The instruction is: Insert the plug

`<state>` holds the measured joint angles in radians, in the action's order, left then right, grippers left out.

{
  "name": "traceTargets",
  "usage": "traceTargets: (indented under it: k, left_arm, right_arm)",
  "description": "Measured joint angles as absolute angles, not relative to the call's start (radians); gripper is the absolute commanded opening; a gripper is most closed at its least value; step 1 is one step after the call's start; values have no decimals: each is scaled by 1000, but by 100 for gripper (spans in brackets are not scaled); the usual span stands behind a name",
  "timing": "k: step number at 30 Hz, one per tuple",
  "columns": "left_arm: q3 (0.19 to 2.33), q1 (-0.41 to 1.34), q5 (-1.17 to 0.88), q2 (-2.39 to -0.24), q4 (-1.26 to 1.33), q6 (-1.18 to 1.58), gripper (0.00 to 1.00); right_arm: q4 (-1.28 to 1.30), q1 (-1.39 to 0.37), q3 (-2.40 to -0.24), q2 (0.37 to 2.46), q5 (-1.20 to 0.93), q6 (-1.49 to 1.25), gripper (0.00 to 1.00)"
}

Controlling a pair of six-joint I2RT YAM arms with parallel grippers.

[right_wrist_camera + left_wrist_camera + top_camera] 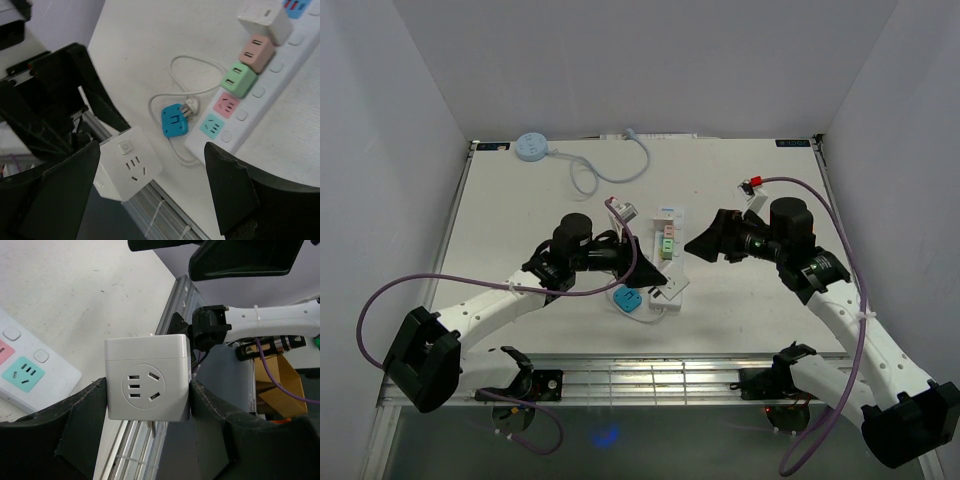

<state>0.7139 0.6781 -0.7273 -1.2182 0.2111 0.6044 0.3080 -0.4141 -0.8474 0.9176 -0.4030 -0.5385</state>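
My left gripper (pixel 148 390) is shut on a white cube adapter plug (pixel 147 377) and holds it above the table, with its metal prongs pointing sideways. In the top view the left gripper (pixel 642 264) is at the near end of the white power strip (pixel 667 248). The cube also shows in the right wrist view (pixel 131 169). The strip (pixel 280 75) carries white, salmon and green adapters. Its pink socket (pixel 226 106) and teal socket (pixel 212 125) are free. My right gripper (pixel 704 246) is open and empty just right of the strip.
A blue adapter by a white cord lies on the table beside the strip's near end; it also shows in the right wrist view (pixel 174 120). A round pale-blue disc (pixel 531 146) with a cable sits at the back left. An aluminium rail (pixel 650 376) runs along the near edge.
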Motion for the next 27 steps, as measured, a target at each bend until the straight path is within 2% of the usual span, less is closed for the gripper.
traceTargets:
  k: [5, 10, 18, 21, 23, 24, 25, 27]
  left_arm:
    - [727, 678, -804, -1218, 195, 583, 0]
    - [736, 678, -822, -1204, 187, 574, 0]
    - [764, 678, -828, -1200, 176, 564, 0]
    - [774, 678, -828, -1200, 171, 561, 0]
    - [783, 678, -829, -1201, 165, 560, 0]
    - [787, 678, -829, -1201, 164, 560, 0]
    - [790, 678, -830, -1201, 164, 558, 0]
    - [800, 678, -832, -1204, 161, 558, 0]
  right_arm:
    - [183, -414, -835, 921, -657, -517, 89]
    - [91, -413, -792, 921, -820, -533, 89]
    - [56, -413, -719, 936, -935, -538, 91]
    - [51, -413, -701, 947, -960, -539, 94]
    - [42, -413, -696, 952, -974, -539, 100]
    - [40, -413, -695, 954, -979, -539, 99]
    - [34, -413, -693, 956, -984, -538, 90]
    - [26, -413, -690, 959, -994, -537, 83]
